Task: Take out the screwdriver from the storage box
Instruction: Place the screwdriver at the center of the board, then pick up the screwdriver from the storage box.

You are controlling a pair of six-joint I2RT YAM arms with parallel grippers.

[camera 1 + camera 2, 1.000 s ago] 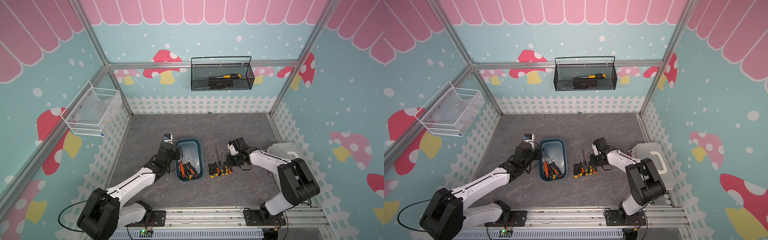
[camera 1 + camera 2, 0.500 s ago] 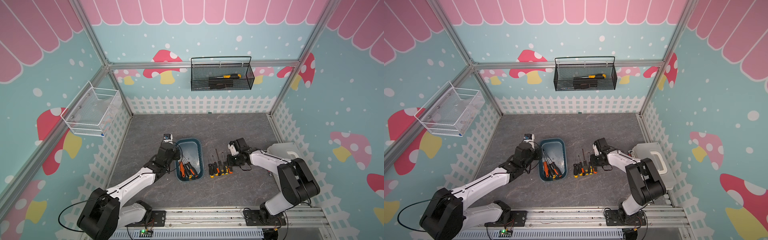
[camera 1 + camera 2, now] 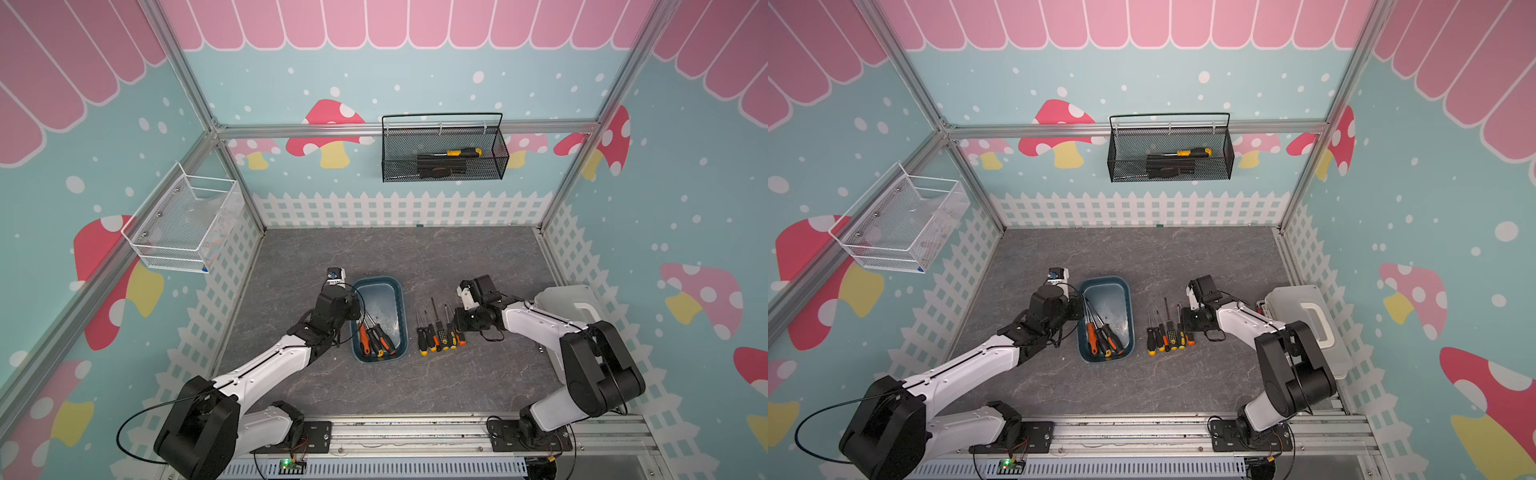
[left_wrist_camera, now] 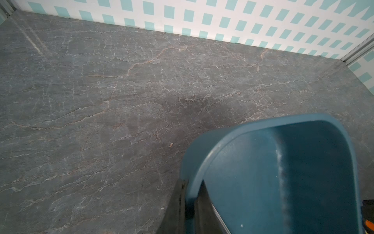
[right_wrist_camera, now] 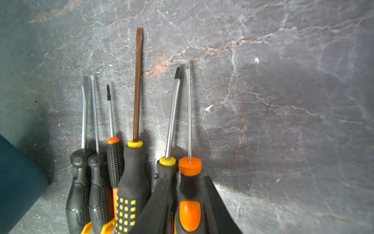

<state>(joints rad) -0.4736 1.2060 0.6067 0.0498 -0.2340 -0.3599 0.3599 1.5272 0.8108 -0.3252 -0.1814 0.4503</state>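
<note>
Top views: the storage box sits mid-table on the grey table, its long axis running away from the robot. Loose screwdrivers lie in its near end, handles toward the robot and shafts angled toward the box's left wall. The far half of the box floor is bare. The left gripper is at the box's left rim. Just right of the box and apart from it, a row of screwdrivers lies on the table, handles near and tips far. The right gripper is low at the right end of that row. A white lidded case stands by the right wall. A black mesh basket on the back wall holds a yellow-and-black screwdriver. Left wrist view: two dark fingers straddle the box rim, one outside the wall and one inside, with the jaws clamped onto the rim. Right wrist view: the row counts six, side by side. The fingers flank the handle of the end one, the orange-collared screwdriver. It lies on the table just beside a yellow-collared neighbour. The jaws stand either side of that handle; I cannot tell whether they press on it or stand clear.
</note>
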